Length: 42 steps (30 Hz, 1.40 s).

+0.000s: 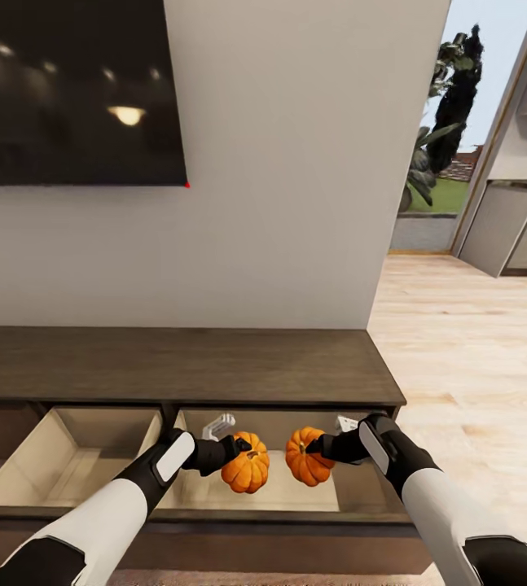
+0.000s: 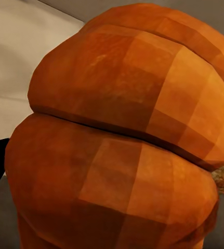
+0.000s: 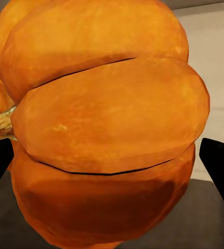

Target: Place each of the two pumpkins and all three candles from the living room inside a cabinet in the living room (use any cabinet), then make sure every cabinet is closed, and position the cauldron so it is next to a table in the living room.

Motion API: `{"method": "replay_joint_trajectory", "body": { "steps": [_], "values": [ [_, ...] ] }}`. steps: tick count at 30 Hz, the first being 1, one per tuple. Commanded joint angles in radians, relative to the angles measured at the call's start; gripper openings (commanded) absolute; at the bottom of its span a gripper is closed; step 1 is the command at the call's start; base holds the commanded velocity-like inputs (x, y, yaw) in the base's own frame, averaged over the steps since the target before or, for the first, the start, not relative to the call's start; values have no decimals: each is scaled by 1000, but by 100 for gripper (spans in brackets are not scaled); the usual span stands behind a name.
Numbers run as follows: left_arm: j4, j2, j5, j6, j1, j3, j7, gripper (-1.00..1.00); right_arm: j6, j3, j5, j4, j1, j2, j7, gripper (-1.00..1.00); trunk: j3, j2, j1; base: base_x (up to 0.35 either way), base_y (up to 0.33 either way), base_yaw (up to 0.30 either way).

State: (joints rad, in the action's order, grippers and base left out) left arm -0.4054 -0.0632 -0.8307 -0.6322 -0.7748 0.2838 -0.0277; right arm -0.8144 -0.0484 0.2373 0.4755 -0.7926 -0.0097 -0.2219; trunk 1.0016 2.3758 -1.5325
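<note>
Two ribbed orange pumpkins hang over the open right drawer of the dark-brown cabinet (image 1: 173, 366). My left gripper (image 1: 240, 452) is shut on the left pumpkin (image 1: 247, 468), whose skin crowds the left wrist view (image 2: 122, 129). My right gripper (image 1: 316, 446) is shut on the right pumpkin (image 1: 305, 461), seen close up in the right wrist view (image 3: 106, 124) between two dark fingertips (image 3: 221, 163). Both pumpkins sit a hand's width apart above the drawer's pale floor. The candles and the cauldron are out of view.
The cabinet's left drawer (image 1: 68, 464) also stands open, pale inside. Small white parts of my grippers show over the right drawer. A dark TV (image 1: 76, 89) hangs on the wall above. Wood floor (image 1: 475, 366) opens to the right toward grey kitchen units (image 1: 516, 228).
</note>
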Motion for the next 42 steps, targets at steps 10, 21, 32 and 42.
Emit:
{"method": "replay_joint_trajectory", "body": {
  "steps": [10,21,32,42],
  "values": [
    [-1,2,4,-8,-9,4,-1,-100,-3,-4,7,-36,-1,-2,58,-100,17,0,0,0,0,0],
    [0,2,4,-11,-12,5,-1,-100,-3,-4,8,-38,-1,-2,64,-100,35,0,0,0,0,0],
    [-1,7,4,-14,-34,4,-1,-100,63,0,9,-38,-3,-1,64,-100,53,0,0,0,0,0],
    [0,7,5,-9,-35,3,-1,-100,69,0,10,-38,-4,-1,64,-100,69,0,0,0,0,0]
  ]
}}
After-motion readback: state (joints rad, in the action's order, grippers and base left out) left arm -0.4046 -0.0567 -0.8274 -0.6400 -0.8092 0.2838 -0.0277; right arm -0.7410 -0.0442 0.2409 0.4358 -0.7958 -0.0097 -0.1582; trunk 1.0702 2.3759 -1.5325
